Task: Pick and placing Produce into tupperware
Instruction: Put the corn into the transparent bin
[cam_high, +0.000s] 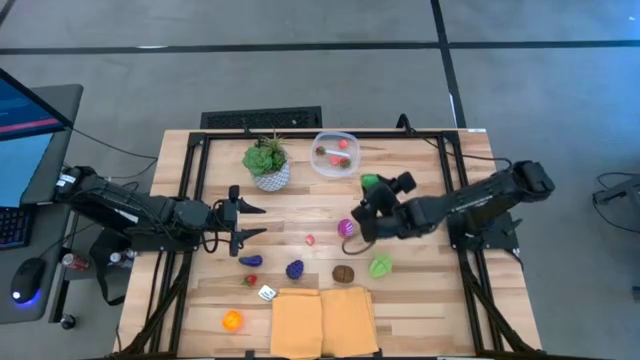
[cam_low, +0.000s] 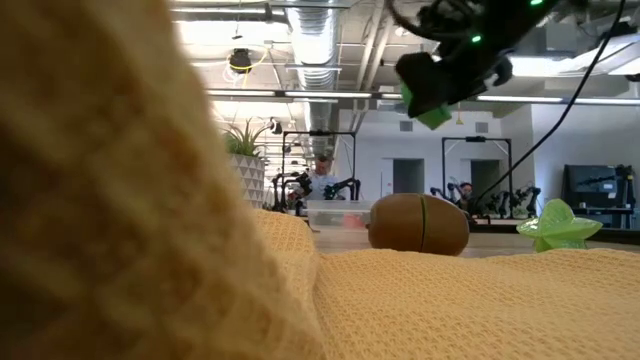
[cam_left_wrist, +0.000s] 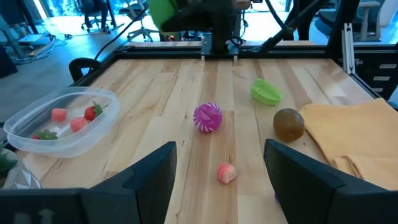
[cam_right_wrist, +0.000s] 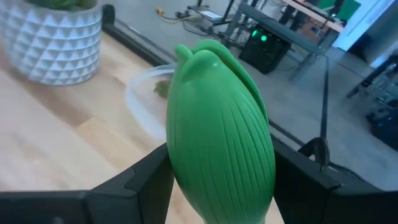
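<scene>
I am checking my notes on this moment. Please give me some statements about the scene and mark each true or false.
1. The right gripper holds a ribbed green toy vegetable. True.
2. The clear plastic tupperware container is empty. False: it holds a few red and pink pieces.
3. The left gripper has open fingers and holds nothing. True.
4. The brown oval toy fruit lies in the container. False: it lies on the wooden table beside the yellow cloth.

Bare tabletop (cam_high: 420, 160) lies open between the right gripper (cam_high: 372, 187) and the tupperware (cam_high: 335, 153); the plant (cam_high: 266, 163) crowds the tupperware's far side.
</scene>
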